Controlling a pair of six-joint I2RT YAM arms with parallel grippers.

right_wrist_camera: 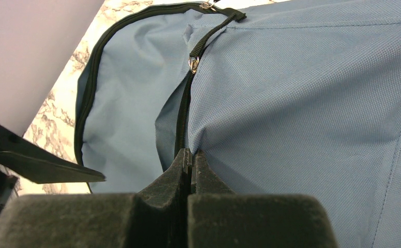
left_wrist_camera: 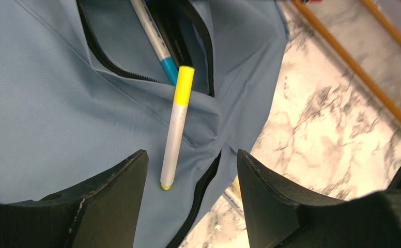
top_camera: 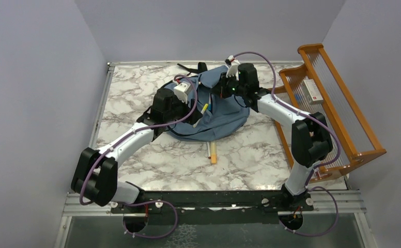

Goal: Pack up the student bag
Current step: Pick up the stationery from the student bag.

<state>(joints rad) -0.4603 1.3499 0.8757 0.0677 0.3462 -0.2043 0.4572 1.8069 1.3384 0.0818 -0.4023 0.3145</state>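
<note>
Since the student bag [top_camera: 224, 116] is limp cloth, the right claw [right_wrist_camera: 190, 153] pinches its zipper edge [right_wrist_camera: 184, 119]; left claw [left_wrist_camera: 190, 155] gapes.

Student bag [top_camera: 224, 116] lies flat mid-desk [top_camera: 136, 93], toward the far edge. Rack [top_camera: 343, 111] stands along the desk's right side, with a box [top_camera: 312, 90] on it. Thick yellow stick lies on the desk just in front of the bag's near edge, thin pen [top_camera: 208, 150] beside it on the left. Marker [left_wrist_camera: 176, 129] lies on top of the bag, its cap end at the pocket opening [left_wrist_camera: 136, 51]. A second pen [left_wrist_camera: 154, 39] sits inside that pocket. Left hand [left_wrist_camera: 190, 175] is over the bag's left part, jaws either side of the marker's tail, apart from it. Right hand [right_wrist_camera: 190, 157] is at the bag's far side, pinched on fabric beside the zipper [right_wrist_camera: 184, 111].
</note>
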